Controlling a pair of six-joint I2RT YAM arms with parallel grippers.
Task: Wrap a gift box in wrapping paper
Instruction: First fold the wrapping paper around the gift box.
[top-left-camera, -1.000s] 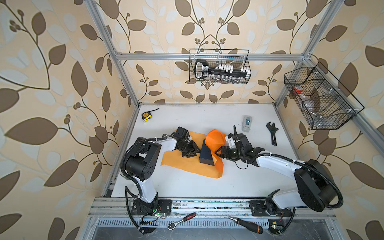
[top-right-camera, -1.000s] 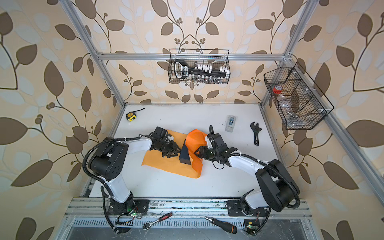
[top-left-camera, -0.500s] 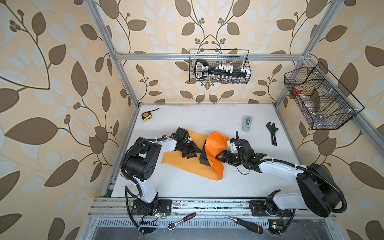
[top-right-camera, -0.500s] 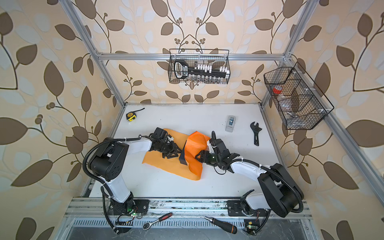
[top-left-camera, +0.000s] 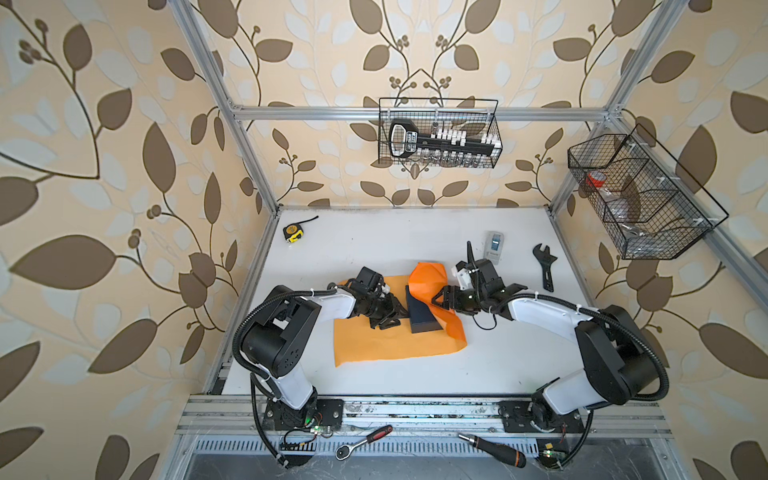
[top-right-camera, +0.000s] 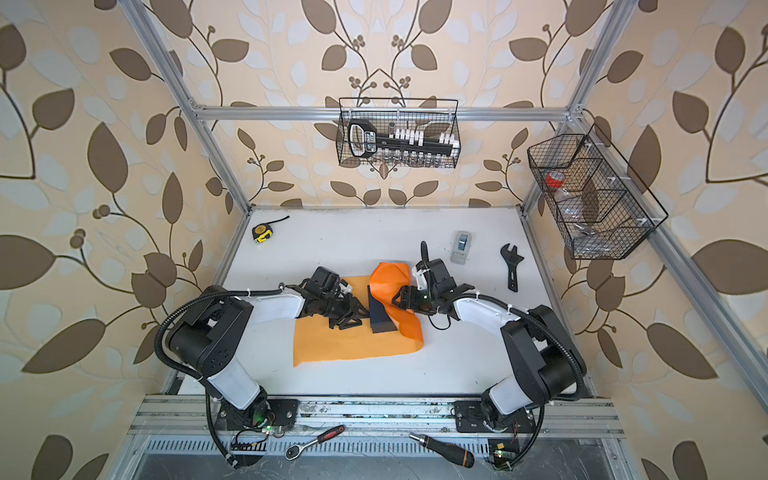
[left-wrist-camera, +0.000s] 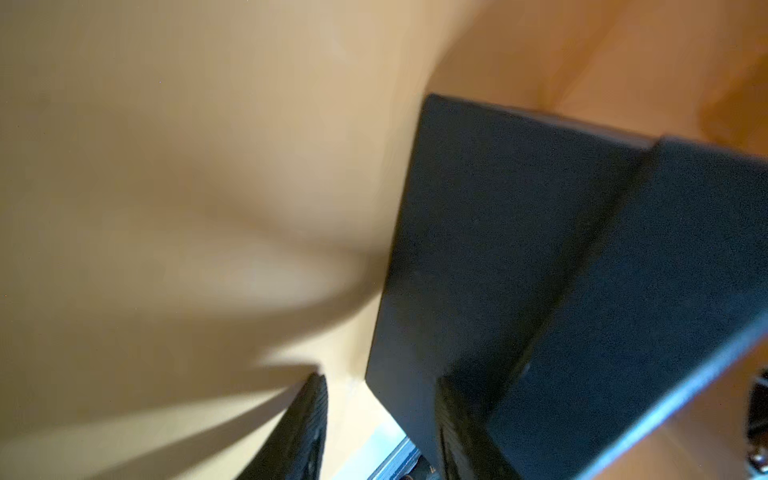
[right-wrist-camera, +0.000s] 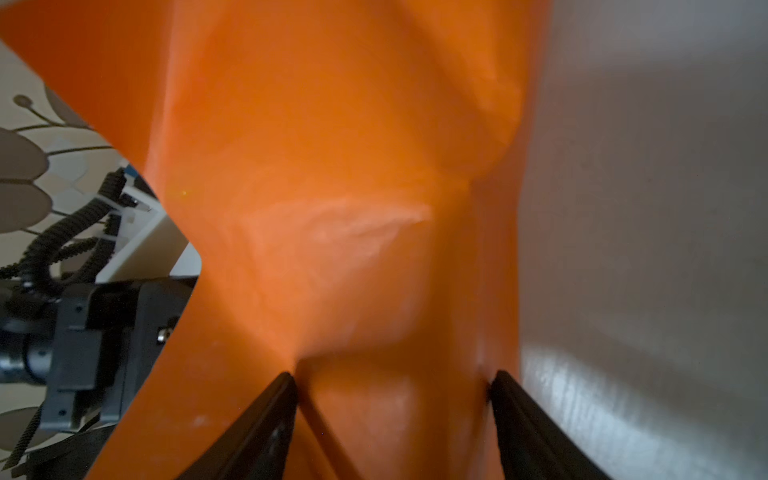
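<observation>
The orange wrapping paper (top-left-camera: 386, 345) (top-right-camera: 349, 340) lies flat on the white table. On it stands the black gift box (top-left-camera: 420, 316) (top-right-camera: 380, 318). The sheet's right part is lifted into a flap (top-left-camera: 428, 278) that leans over the box's right side. My left gripper (top-left-camera: 392, 318) (left-wrist-camera: 380, 380) is open beside the box's left face, with a corner of the gift box (left-wrist-camera: 540, 249) between its fingers. My right gripper (top-left-camera: 439, 300) (right-wrist-camera: 393, 376) is open wide, both fingertips pressed against the raised wrapping paper (right-wrist-camera: 353, 208).
A grey tape dispenser (top-left-camera: 494, 245), a black wrench (top-left-camera: 545, 270) and a yellow tape measure (top-left-camera: 293, 232) lie toward the back. Wire baskets hang on the back wall (top-left-camera: 440, 139) and the right wall (top-left-camera: 640, 199). A ratchet (top-left-camera: 365, 440) and a screwdriver (top-left-camera: 494, 448) rest on the front rail.
My right gripper's jaws have widened against the flap. The flap dipped lower over the box half a second ago and now stands higher, so more of the box shows. The left arm has shifted a little.
</observation>
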